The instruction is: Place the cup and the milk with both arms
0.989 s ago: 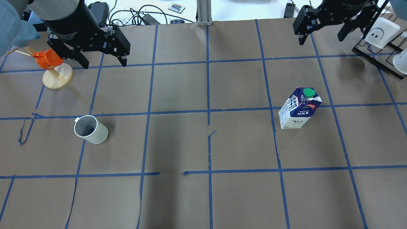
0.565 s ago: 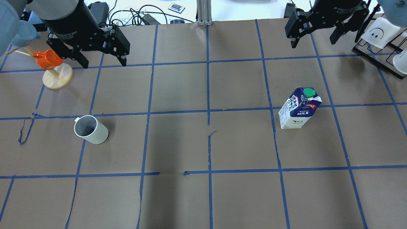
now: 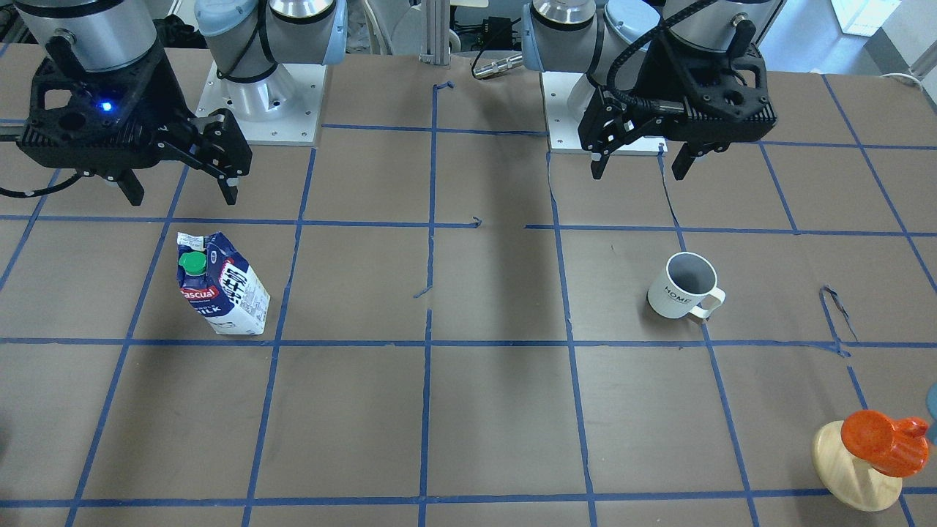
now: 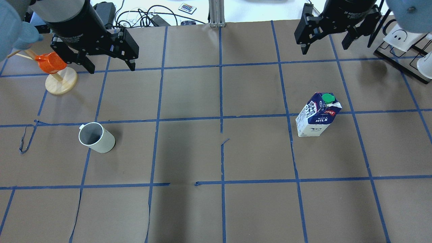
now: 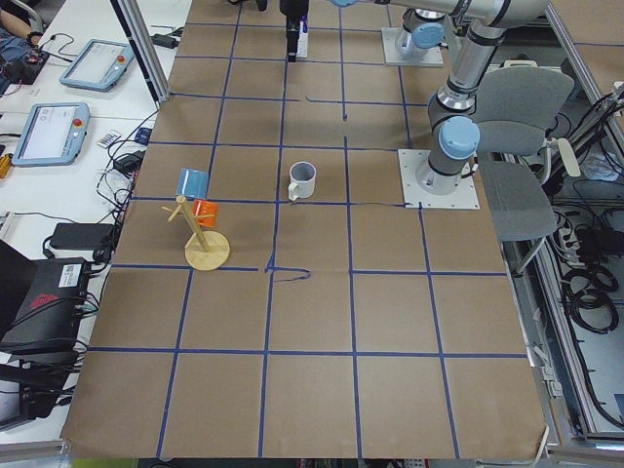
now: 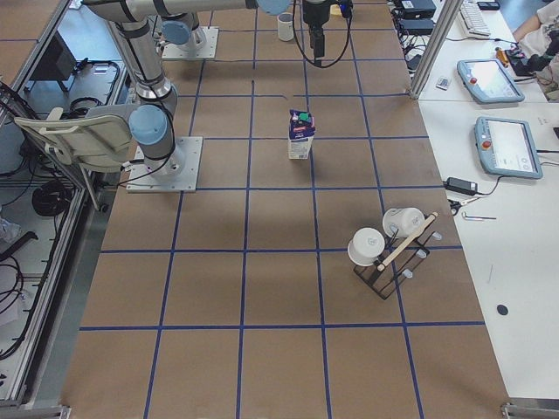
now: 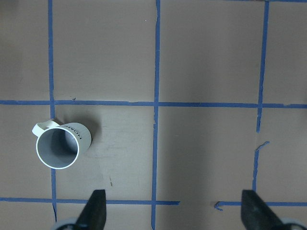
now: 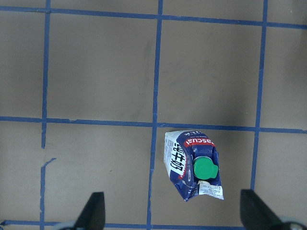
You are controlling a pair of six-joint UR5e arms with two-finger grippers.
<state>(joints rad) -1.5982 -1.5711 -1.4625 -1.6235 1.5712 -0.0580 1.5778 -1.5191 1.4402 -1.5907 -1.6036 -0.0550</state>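
Overhead exterior: left hand (image 4: 111,69) and right hand (image 4: 324,50) gape empty, far from cup (image 4: 96,137), milk (image 4: 317,116).

Read "HOME" in small dark letters on the white ceramic mug (image 3: 681,289). Read "Pascual" on the red label (image 3: 198,293) and "WHOLE MILK" on the dark blue and white gable-top carton (image 4: 317,116).

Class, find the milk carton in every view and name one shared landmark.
Front-facing: milk carton, left of centre.
Overhead: milk carton, right of centre.
Exterior left: milk carton, tiny, at the top edge.
Exterior right: milk carton, upper centre.
Left wrist: not in it.
Right wrist: milk carton, lower right of centre.
Shared landmark: blue tape grid.
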